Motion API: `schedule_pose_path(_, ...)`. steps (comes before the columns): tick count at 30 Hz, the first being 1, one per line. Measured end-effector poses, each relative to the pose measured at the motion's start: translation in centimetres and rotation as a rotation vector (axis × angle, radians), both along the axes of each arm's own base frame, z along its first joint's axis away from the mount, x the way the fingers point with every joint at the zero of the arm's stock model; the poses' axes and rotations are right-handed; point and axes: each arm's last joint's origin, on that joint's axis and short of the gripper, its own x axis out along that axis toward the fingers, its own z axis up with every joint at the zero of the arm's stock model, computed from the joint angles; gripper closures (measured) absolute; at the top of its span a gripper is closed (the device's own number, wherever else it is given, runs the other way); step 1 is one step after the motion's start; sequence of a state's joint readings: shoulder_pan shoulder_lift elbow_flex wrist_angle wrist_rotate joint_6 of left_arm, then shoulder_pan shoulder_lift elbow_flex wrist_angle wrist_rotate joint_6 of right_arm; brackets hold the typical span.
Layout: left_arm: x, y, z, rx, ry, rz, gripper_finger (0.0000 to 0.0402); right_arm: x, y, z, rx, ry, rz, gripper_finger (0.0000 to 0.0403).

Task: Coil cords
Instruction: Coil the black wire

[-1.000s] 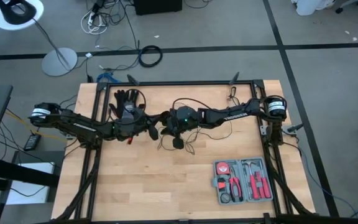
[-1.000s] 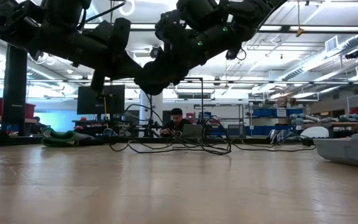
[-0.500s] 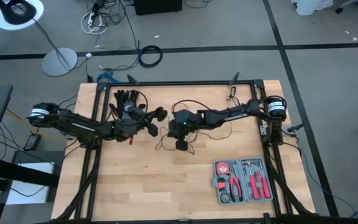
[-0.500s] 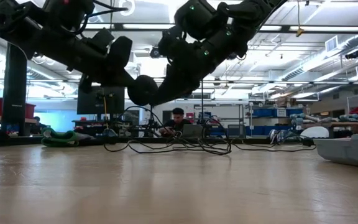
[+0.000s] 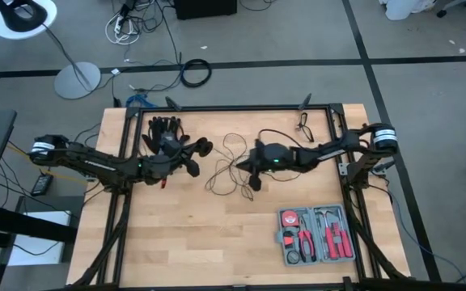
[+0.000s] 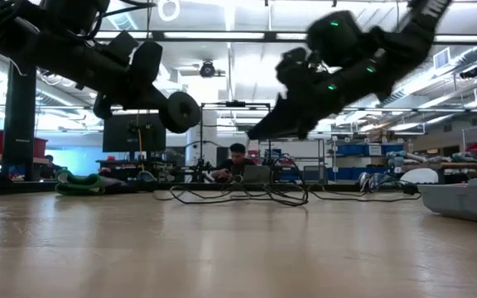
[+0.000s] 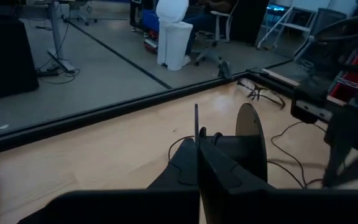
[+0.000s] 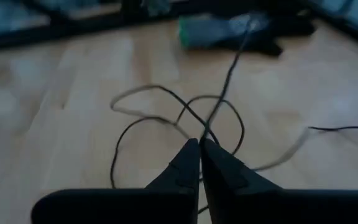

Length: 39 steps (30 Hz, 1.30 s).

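Right jaws, rightward since, pinching wire [image 8: 219, 93]

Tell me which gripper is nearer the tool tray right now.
Right. The right gripper hangs over the loose wire mid-table, just up and left of the tool tray at the table's front right. The left gripper, holding the black disc, is further left, near the glove.

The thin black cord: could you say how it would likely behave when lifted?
Probably floppy: the cord lies in loose, crossing loops on the table. Likely light, being so thin. Its round disc might roll if set on edge.
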<state>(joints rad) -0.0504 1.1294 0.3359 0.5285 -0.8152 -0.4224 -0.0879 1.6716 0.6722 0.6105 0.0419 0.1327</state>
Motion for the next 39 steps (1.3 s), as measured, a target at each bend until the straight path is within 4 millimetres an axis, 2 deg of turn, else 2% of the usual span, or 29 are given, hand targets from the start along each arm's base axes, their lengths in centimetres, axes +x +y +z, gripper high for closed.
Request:
schedule_pose_path(3,0.0,-0.1,0.0,0.001,-0.001,-0.001,0.0401,-1.1,0.0,-1.1,0.011,-0.096,-0.037,0.0379)
schedule_pose_path(8,0.0,-0.1,0.1,0.0,-0.012,-0.006,0.0401,-0.8,0.1,-3.3,0.037,-0.142,-0.037,0.0352)
schedule_pose_path(15,0.2,-0.1,0.6,0.033,-0.036,-0.019,0.0402,3.2,-0.6,-3.7,-0.001,-0.244,-0.034,0.0285)
schedule_pose_path(20,0.2,-0.1,0.9,0.05,-0.051,-0.022,0.0401,5.5,-1.4,-3.3,-0.042,-0.268,-0.04,0.0255)
schedule_pose_path(24,0.2,-0.1,0.9,0.052,-0.047,-0.023,0.0401,5.7,-1.5,-2.8,-0.119,-0.273,-0.03,0.0248)
schedule_pose_path(30,0.2,-0.1,0.9,0.067,-0.038,-0.027,0.0401,5.5,-1.9,-1.6,-0.253,-0.274,-0.133,0.025)
schedule_pose_path(39,0.3,-0.1,1.2,0.071,-0.065,-0.027,0.0401,5.3,-2.1,-2.7,-0.198,-0.168,-0.191,0.0251)
